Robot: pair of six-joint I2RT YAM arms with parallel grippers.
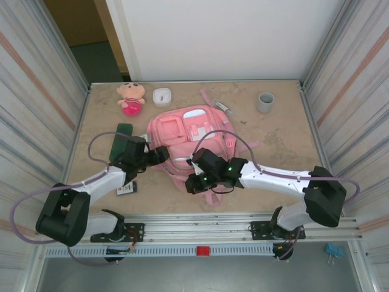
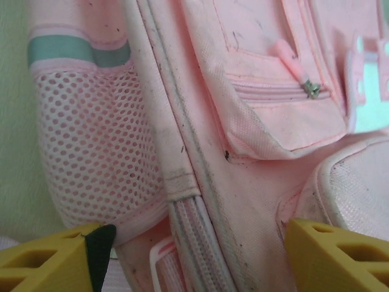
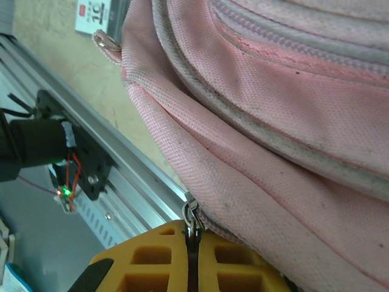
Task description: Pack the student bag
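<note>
Down at the bottom centre of the right wrist view, the right gripper [image 3: 191, 243] has its yellow fingers pressed together, pinching the small metal zipper pull [image 3: 192, 214] at the hem of the backpack [image 1: 182, 131]. The left gripper [image 1: 161, 155] is spread wide, and in its own view one yellow fingertip sits in each lower corner of the frame. Between them lie the mesh side pocket [image 2: 97, 140] and the piped seam, and neither finger visibly grips any cloth. The backpack lies flat, pockets up, in the middle of the table [image 1: 273, 146] in the overhead view, between the two arms. It looks light and slack: thin woven fabric that bunches in folds, so it will likely sag and slide rather than lift as one piece. The pull is a sound hold for running the zipper, but small and smooth, so it may slip out under a sideways tug. The other hand would do best to pin a thick seam or a strap while the zipper is drawn. Further out, along the top of the overhead view, sit a plush doll [image 1: 130, 99], a white box [image 1: 161, 96] and a grey cup [image 1: 265, 101].
</note>
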